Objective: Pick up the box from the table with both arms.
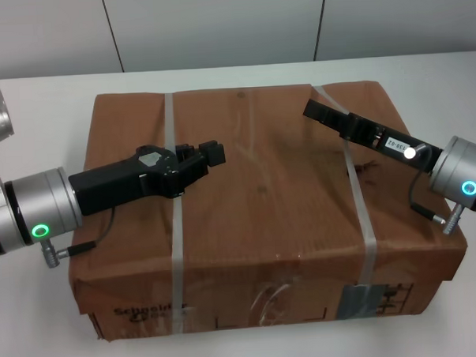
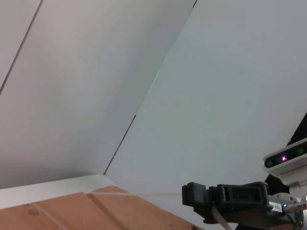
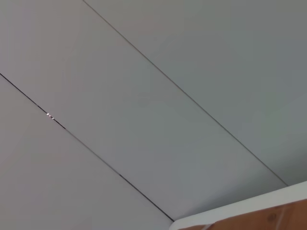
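Observation:
The large brown cardboard box fills the middle of the white table in the head view, with printed labels and tape on its front side. Two whitish straps cross it, one on the left and one on the right. My left gripper lies low over the box top, across the left strap. My right gripper reaches in over the top by the right strap, near the far edge. The left wrist view shows the box top and my right gripper farther off. The right wrist view shows only a box corner.
A grey panelled wall stands behind the table's far edge. Bare white tabletop shows to the left, right and behind the box, and as a strip in the right wrist view. The box's front side is close to the table's near edge.

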### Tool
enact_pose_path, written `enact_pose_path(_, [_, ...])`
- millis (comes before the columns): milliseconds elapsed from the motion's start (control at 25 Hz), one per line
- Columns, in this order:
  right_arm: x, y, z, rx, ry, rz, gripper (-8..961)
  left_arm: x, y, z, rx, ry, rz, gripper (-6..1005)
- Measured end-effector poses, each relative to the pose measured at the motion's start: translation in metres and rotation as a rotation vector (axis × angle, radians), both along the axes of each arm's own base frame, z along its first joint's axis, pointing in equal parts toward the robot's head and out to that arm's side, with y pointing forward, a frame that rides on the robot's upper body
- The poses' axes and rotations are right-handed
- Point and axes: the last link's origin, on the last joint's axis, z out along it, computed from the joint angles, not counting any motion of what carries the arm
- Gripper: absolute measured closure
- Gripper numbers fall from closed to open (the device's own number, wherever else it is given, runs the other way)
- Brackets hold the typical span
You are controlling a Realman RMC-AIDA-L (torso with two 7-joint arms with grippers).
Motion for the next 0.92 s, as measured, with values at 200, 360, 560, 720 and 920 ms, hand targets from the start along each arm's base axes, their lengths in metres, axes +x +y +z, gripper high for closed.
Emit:
enact_pose_path(200, [0.0004, 0.0002, -0.0001, 0.001, -0.003, -0.002, 912, 0.0000, 0.0000, 0.0000, 0.001, 0.001, -0.002, 877])
enact_pose_path(360, [0.0010, 0.0005, -0.0002, 0.003, -0.007, -0.004, 912, 0.0001, 0.0001, 0.0001, 0.004, 0.002, -0.005, 877])
enact_pose_path(560, [0.0010, 0.0005, -0.0002, 0.004, -0.009, -0.002, 912, -0.0002, -0.0001, 0.0002, 0.005, 0.003, -0.006, 877])
enact_pose_path(720, [0.0011, 0.0006, -0.0003, 0.007, -0.013, 0.000, 912, -0.0003, -0.0002, 0.0002, 0.005, 0.003, -0.006, 877])
enact_pose_path(920, [0.0011, 0.0005, -0.0003, 0.007, -0.013, 0.001, 912, -0.0004, -0.0002, 0.0002, 0.006, 0.004, -0.006, 877])
